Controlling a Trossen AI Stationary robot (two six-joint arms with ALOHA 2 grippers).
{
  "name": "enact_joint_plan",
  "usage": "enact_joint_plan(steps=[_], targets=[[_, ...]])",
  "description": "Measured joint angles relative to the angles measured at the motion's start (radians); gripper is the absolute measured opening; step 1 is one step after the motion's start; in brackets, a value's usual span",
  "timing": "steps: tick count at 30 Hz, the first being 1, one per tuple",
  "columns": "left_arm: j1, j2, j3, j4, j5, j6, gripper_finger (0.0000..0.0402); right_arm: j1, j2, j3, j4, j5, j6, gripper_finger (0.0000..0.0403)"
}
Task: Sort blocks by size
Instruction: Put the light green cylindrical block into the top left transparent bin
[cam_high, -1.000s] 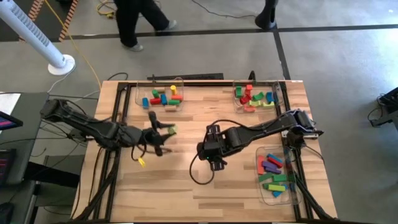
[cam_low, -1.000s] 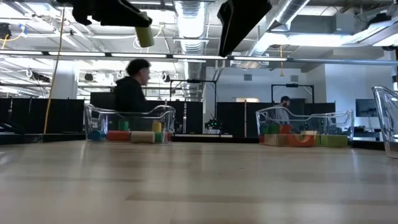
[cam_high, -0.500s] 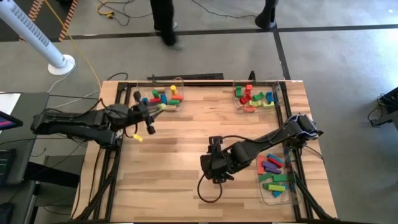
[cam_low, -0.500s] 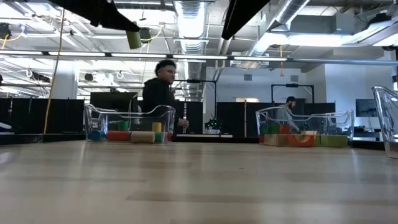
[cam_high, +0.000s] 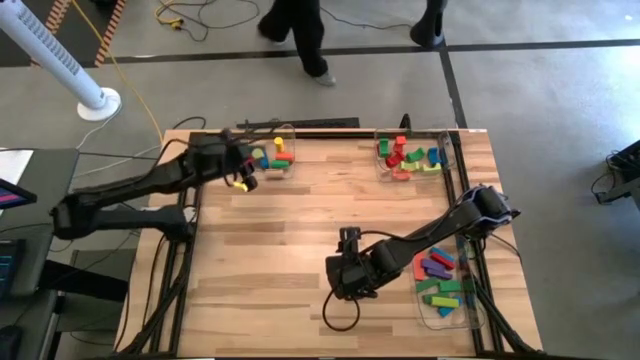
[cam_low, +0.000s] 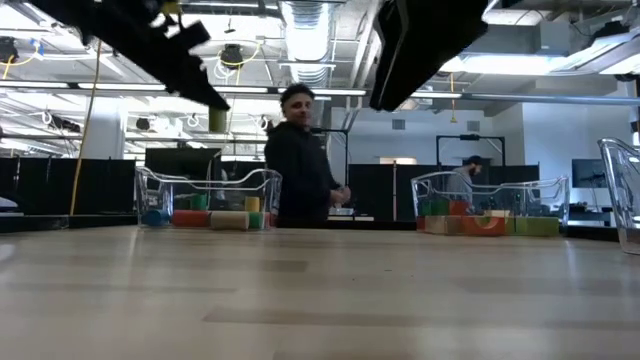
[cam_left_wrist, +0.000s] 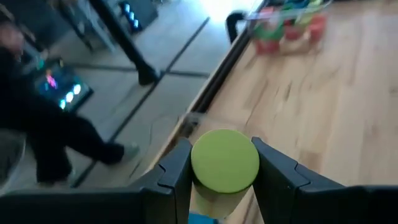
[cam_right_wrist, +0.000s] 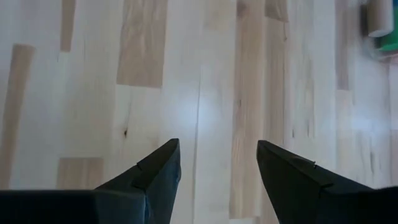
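My right gripper (cam_high: 345, 283) hangs nearest, over the bare middle of the table (cam_high: 300, 240) toward its front edge, its fingers (cam_right_wrist: 155, 171) spread wide with nothing between them and only planks below; it waits; farther back my left gripper (cam_left_wrist: 224, 165) is clamped on a green cylinder (cam_left_wrist: 224, 160), the round end face showing between the 2 dark fingers (cam_left_wrist: 277, 171), matte yellow-green and smooth, the body running down behind it; in the overhead view that gripper (cam_high: 240, 170) sits at the near left edge of the back-left tray (cam_high: 290, 135), so I judge the step in hand to be carrying this piece to its bin; the next move, as I read it, calls for reaching a little farther so the cylinder clears the clear wall, then spreading the fingers to drop it among the short pieces (cam_high: 270, 158) already lying there, red, green, blue and yellow; a release too early could leave it on the rim or rolling on the wood, being round; 2 more trays hold blocks, 1 at the back right (cam_high: 445, 140) and 1 at the right edge (cam_high: 420, 295); beyond the table a person (cam_low: 305, 160) passes.
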Motion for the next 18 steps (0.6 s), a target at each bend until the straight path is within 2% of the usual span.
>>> enact_joint_plan(steps=[8,18], targets=[[0.194,0.165,0.000,0.015,0.108,-0.011,0.0125,0.002,0.001,-0.011,0.067,0.006,-0.008,0.0244],[0.337,0.327,0.000,0.060,0.199,-0.016,0.0125,0.002,0.001,-0.011,0.074,0.008,-0.011,0.0244]])
